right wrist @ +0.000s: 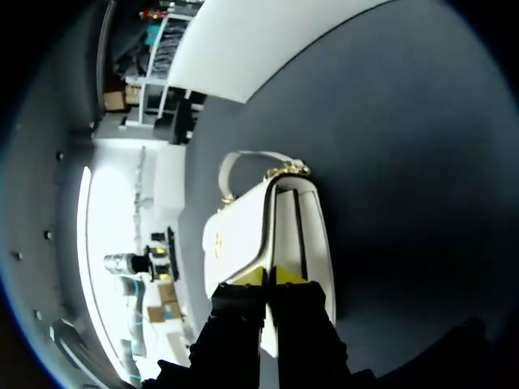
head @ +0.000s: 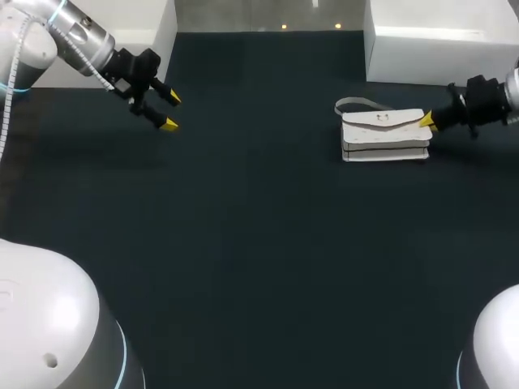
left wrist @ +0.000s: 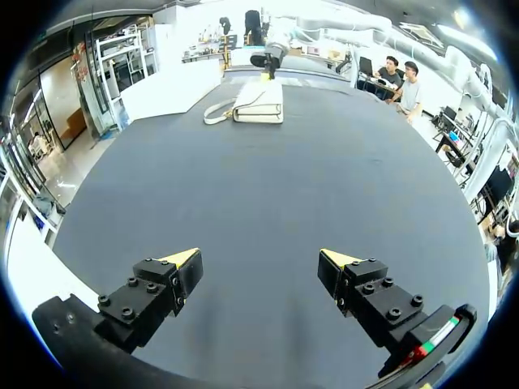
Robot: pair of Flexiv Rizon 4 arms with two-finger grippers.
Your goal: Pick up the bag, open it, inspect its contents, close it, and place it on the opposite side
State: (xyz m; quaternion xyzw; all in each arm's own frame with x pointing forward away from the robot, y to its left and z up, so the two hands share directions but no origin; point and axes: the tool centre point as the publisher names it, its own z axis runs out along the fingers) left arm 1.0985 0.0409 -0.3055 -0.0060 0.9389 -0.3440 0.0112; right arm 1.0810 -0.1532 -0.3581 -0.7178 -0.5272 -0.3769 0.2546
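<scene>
While the bag lies shut at the right of the counter, our right gripper seems clamped on its flap end. Our left gripper hangs spread apart. Lifting, opening, inspecting, closing and moving remain.

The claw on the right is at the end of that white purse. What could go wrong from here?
The right gripper seems to pinch only a thin edge at the end of the white bag, so the bag may slip or swing when lifted. Its loose strap could drag or snag. The left gripper sits open far across the table, too far to steady anything.
</scene>
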